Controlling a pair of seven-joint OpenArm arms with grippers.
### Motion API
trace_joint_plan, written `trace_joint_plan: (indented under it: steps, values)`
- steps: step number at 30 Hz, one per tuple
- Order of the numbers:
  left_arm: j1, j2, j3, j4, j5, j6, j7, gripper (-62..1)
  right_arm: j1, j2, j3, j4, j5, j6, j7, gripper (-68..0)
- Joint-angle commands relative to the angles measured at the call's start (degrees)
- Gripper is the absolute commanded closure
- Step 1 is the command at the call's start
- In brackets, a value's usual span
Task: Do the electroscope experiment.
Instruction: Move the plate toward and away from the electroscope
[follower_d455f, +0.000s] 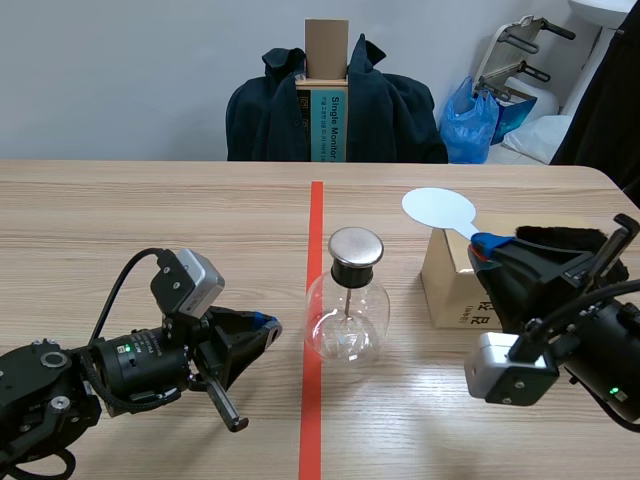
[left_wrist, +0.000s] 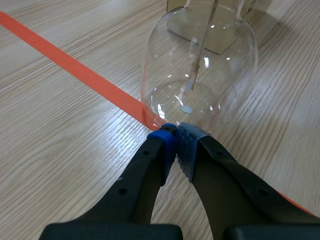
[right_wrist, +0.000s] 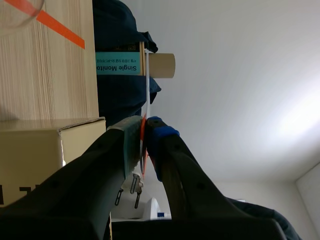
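**Scene view.** The electroscope flask (follower_d455f: 347, 318) stands upright mid-table, its left edge over the red tape line (follower_d455f: 316, 210). A metal cap (follower_d455f: 356, 245) sits on its neck, and a thin rod hangs down inside the glass. The left gripper (follower_d455f: 268, 323) lies low on the table (follower_d455f: 150, 215), fingers closed together on nothing. Its tips point at the flask's lower left side and are close to it. The right gripper (follower_d455f: 483, 246) is raised over the cardboard box (follower_d455f: 448, 290), clamped on the handle of the white disc paddle (follower_d455f: 438, 209). The disc hangs above the box's far left corner, to the right of the cap and apart from it. A dark jacket (follower_d455f: 390, 110) is draped over a chair beyond the table.

**Left wrist view.** The left gripper (left_wrist: 176, 134) has its pads pressed against each other with nothing between them. The tips sit at the foot of the flask (left_wrist: 230, 70); I cannot tell whether they touch it or stop just short. The rod (left_wrist: 201, 55) shows through the glass. The tape line (left_wrist: 75, 67) runs in under the flask's base. A corner of the box (left_wrist: 260, 12) shows beyond the flask.

**Right wrist view.** The right gripper (right_wrist: 144, 127) grasps the paddle (right_wrist: 147, 85), seen edge-on as a thin white strip rising from between the pads. The box (right_wrist: 45, 145) is just beside the gripper. The tape line (right_wrist: 55, 26) and jacket (right_wrist: 117, 30) lie ahead.
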Motion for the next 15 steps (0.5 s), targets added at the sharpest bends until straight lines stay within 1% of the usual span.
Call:
trace_joint_plan:
  steps: [1, 6, 9, 15]
  values:
    - [-0.3, 0.5, -0.4, 1.2, -0.4, -0.2, -0.7, -2.7, 0.9, 0.6, 0.1, 0.3, 0.6, -0.7, 1.5, -0.8]
    - [-0.2, 0.5, -0.4, 1.2, -0.4, -0.1, -0.7, -2.7, 1.0, 0.6, 0.1, 0.3, 0.6, -0.7, 9.3, -0.8]
    - [-0.2, 0.5, -0.4, 1.2, -0.4, -0.1, -0.7, -2.7, 1.5, 0.6, 0.1, 0.3, 0.6, -0.7, 13.0, -0.8]
    - [-0.2, 0.5, -0.4, 1.2, -0.4, -0.1, -0.7, -2.7, 1.8, 0.6, 0.0, 0.3, 0.6, -0.7, 17.0, -0.8]
